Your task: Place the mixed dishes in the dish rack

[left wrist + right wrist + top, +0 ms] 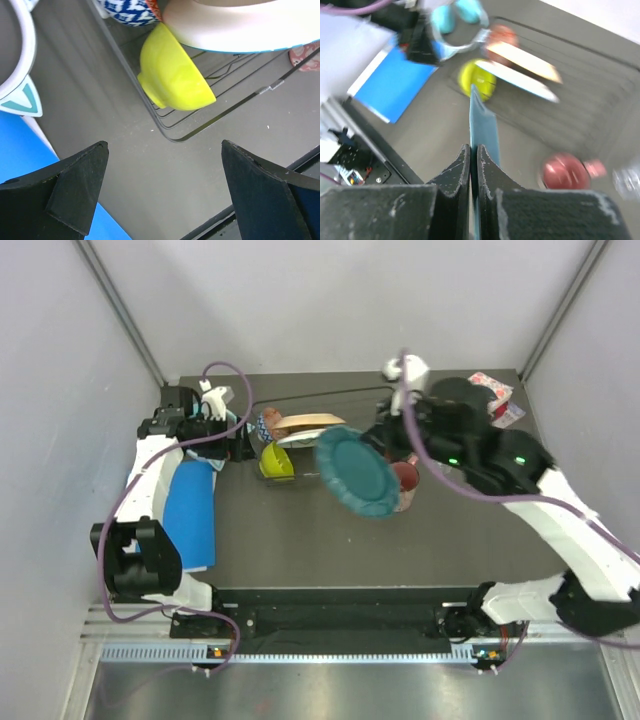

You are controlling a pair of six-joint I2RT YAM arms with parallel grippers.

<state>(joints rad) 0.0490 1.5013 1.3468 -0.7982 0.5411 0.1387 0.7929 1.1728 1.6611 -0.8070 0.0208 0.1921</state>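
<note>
My right gripper is shut on the rim of the teal scalloped plate, held tilted above the black wire dish rack; the wrist view shows the plate edge-on between the fingers. In the rack stand the cream plate, the white plate, the yellow-green bowl and the red-blue bowl. The pink mug sits by the plate's right edge. My left gripper is open and empty, beside the rack's left corner, near the yellow-green bowl.
A blue folder lies at the left, under my left arm. Teal headphones sit behind the left gripper. Floral books lie at the back right corner. Grey walls enclose the table on three sides.
</note>
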